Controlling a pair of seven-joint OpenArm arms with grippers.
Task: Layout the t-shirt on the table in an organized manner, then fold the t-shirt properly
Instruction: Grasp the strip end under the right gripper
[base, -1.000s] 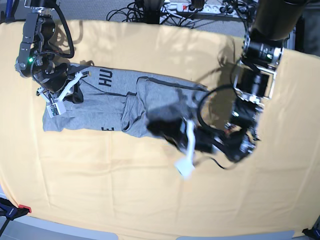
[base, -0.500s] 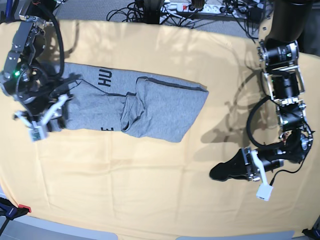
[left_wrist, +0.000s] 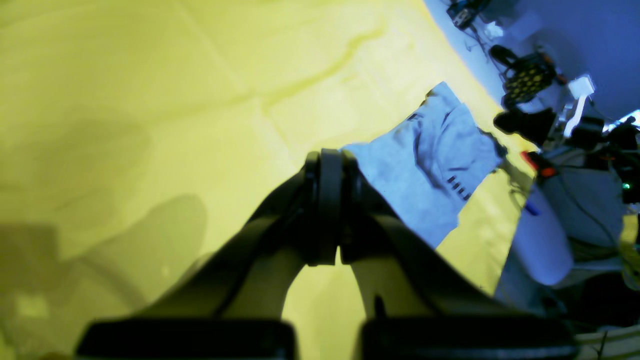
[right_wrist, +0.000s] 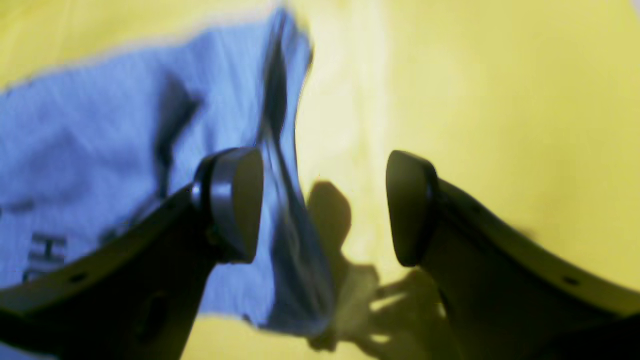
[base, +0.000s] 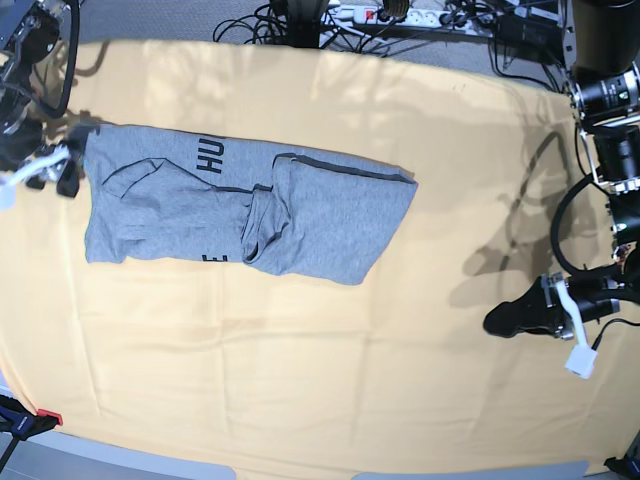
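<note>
Both arms have been drawn outward from the heather-grey cotton t-shirt (base: 240, 205), now released on the pale yellow-orange cloth-covered table (base: 300, 380). Left gripper (base: 500, 320) is pressed together; right gripper (base: 55, 170) is spread beside the shirt's edge. Bare cloth is seen in front.

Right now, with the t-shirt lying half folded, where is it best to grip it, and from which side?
Probably the t-shirt at its end by the open right gripper, coming in from that side: the edge there lies thin and free on the table, while the middle is bunched in layers.
</note>
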